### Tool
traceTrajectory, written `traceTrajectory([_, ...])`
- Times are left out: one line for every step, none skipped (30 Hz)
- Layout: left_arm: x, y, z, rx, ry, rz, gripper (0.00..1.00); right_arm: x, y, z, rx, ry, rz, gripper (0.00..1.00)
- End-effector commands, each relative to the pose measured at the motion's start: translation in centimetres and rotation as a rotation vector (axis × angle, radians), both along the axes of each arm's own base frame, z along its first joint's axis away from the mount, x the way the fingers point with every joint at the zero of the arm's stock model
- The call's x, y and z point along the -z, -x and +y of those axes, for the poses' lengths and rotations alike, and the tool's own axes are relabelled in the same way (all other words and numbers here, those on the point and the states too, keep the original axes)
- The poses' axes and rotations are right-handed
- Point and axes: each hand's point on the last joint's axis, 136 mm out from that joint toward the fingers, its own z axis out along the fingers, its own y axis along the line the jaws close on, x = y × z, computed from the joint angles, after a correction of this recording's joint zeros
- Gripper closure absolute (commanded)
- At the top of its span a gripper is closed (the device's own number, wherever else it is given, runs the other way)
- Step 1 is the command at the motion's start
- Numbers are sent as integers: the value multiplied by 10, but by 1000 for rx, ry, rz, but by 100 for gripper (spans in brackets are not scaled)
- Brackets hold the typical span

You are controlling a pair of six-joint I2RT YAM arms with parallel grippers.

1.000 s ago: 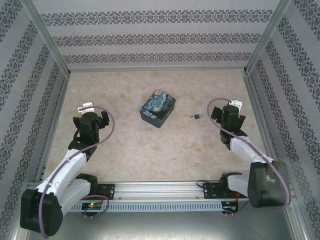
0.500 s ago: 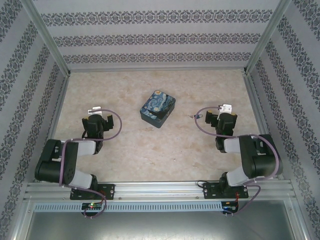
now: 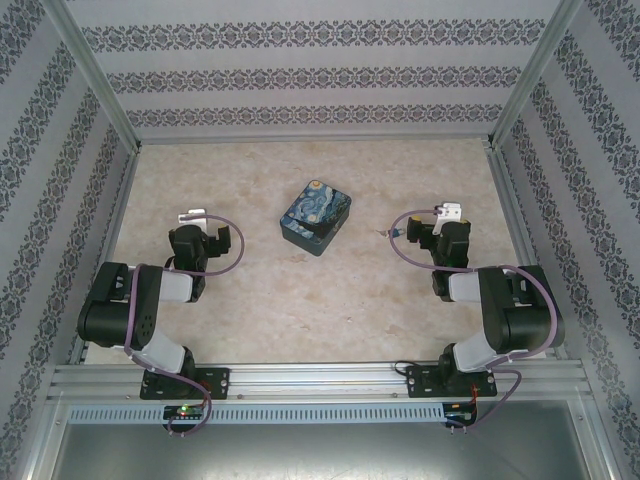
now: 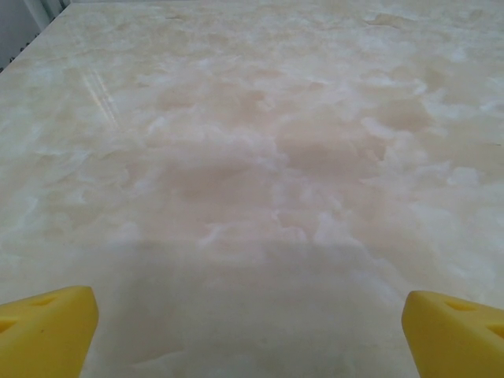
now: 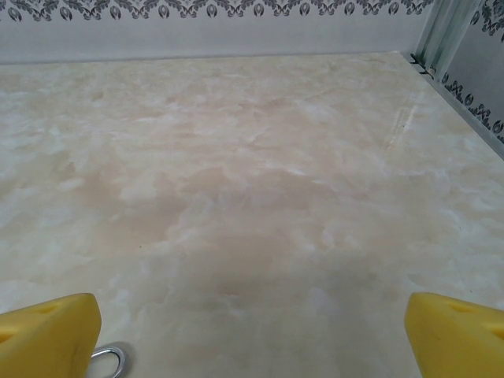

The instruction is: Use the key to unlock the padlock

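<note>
top external: right end effector (image 3: 437, 226) has shifted left, beside the key (image 3: 387, 232).

1. The box (image 3: 316, 217) is set on the desk (image 3: 300, 300).
2. The key (image 3: 388, 233) is laid right of the box, apart from it.
3. The right fingers (image 5: 47, 331) are placed right of the box, just beside the key.
4. The left fingers (image 4: 47, 331) are placed left of the box, well apart.

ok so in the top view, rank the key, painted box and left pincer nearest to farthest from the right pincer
1. key, just left of the right pincer
2. painted box, mid table
3. left pincer, far left side
</note>
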Motion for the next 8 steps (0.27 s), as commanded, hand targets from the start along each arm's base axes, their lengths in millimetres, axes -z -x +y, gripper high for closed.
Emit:
traceTrajectory([-14, -9, 1, 13, -6, -54, 1, -13, -6, 3, -19, 4, -45, 2])
traceTrajectory([-15, -9, 1, 13, -6, -54, 1, -13, -8, 8, -50, -3, -41, 2])
traceTrajectory([-14, -9, 1, 13, -6, -53, 1, -13, -9, 11, -70, -7, -40, 2])
traceTrajectory([-14, -9, 1, 12, -6, -53, 1, -13, -9, 10, -72, -10, -39, 2])
traceTrajectory([-14, -9, 1, 13, -4, -52, 1, -12, -9, 10, -72, -10, -38, 2])
traceTrajectory([-14, -9, 1, 13, -4, -51, 1, -13, -8, 11, -75, -8, -40, 2])
traceTrajectory([-14, -9, 1, 13, -4, -51, 1, -13, -8, 11, -75, -6, -43, 2])
traceTrajectory([-14, -9, 1, 13, -4, -52, 1, -14, -7, 12, -79, -3, -45, 2])
